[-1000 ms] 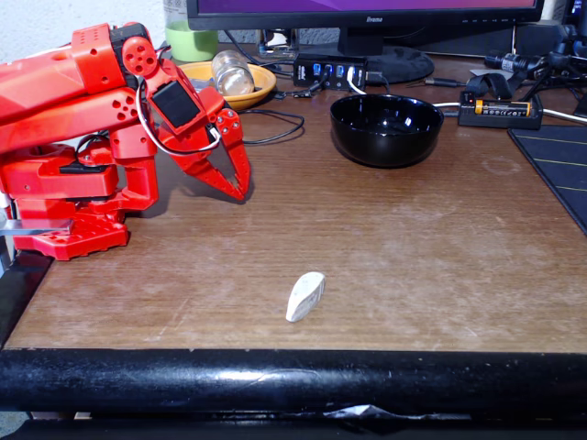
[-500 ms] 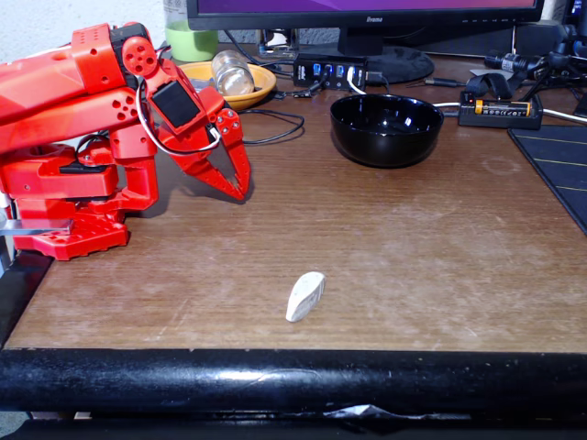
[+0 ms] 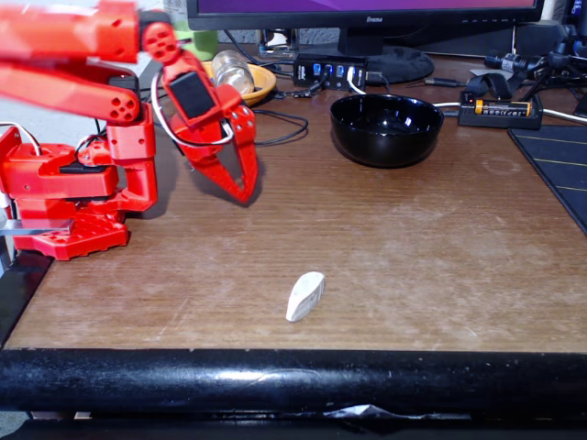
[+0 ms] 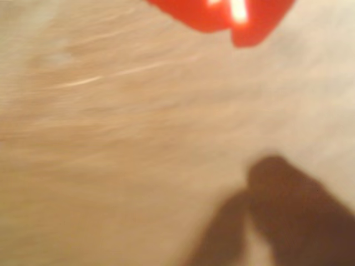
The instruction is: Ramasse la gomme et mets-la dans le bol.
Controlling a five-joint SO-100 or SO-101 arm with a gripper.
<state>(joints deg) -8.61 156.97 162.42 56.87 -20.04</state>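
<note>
Fixed view: red hand (image 3: 244, 194) tilts tips-down above the table (image 3: 413, 247) (fingers seemingly together), well apart from la gomme (image 3: 304, 296)

My eraser (image 3: 304, 296), small, off-white and tapered at both ends, lies flat on the brown surface (image 3: 413, 247) near its front edge, angled slightly. The bowl (image 3: 386, 129) (glossy black, round, deep) stands upright well beyond the eraser, toward the back and right.

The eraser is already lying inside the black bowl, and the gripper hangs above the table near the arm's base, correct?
Not quite. In the fixed view the eraser lies on the bare table near its front edge, and the black bowl holds nothing. The gripper does hang above the table near the arm's base.
</note>
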